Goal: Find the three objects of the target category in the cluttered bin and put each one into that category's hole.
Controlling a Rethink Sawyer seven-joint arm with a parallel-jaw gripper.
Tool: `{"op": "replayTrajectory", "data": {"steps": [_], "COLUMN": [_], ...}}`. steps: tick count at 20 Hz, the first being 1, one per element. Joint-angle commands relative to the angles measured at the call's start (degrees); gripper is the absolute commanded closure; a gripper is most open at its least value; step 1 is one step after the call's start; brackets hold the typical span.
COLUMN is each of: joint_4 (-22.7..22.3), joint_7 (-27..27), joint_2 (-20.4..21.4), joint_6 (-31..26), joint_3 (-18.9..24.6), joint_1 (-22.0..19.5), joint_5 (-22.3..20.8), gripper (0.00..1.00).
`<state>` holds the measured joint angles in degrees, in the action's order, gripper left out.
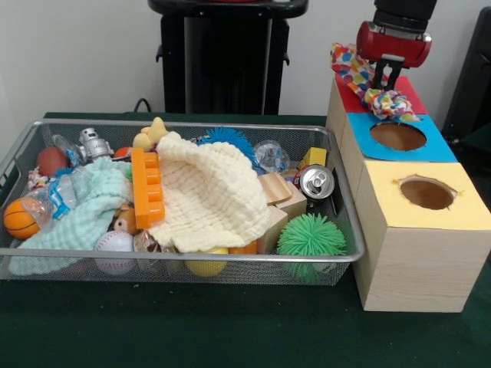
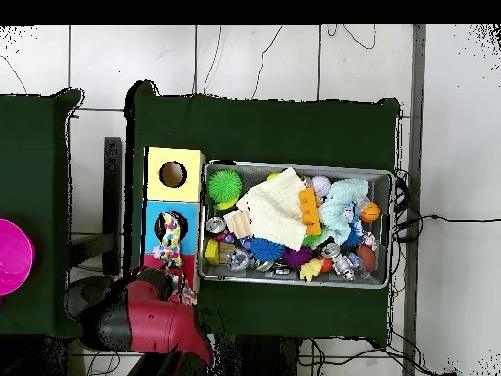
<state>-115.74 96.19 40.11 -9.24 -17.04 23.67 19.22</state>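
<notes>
Clutching a printed cloth piece (image 1: 381, 98) over the red-topped box (image 1: 406, 88), gripper (image 1: 386, 80) beside the blue-topped cutout (image 1: 397, 136).

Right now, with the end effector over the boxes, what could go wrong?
1. The printed cloth under the end effector lies across the red top and reaches the rim of the blue-topped hole. Released here, it could drop there instead of into the red-topped hole.
2. Part of it trails over the box's far edge, so dragging it could snag.
</notes>
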Motion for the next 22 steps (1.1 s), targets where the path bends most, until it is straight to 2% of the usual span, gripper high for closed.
{"op": "replayTrajectory", "data": {"steps": [1,9,13,19,20,22], "joint_4": [-5.4,-7.9,-7.9,-10.7,-10.9,-9.3], "joint_7": [13.2,13.5,14.6,14.2,14.3,15.1], "joint_2": [-8.5,-7.2,-6.6,-7.2,-7.3,-6.8], "joint_6": [-13.1,-11.0,-12.4,-6.8,-6.8,-11.3], "joint_3": [4.6,7.1,7.3,11.3,11.7,9.4], "joint_1": [-0.7,-2.0,-1.2,-3.8,-4.0,-1.9], "joint_5": [1.1,2.9,4.1,6.4,7.0,7.1], "gripper": [1.0,1.0,1.0,1.0,1.0,1.0]}}
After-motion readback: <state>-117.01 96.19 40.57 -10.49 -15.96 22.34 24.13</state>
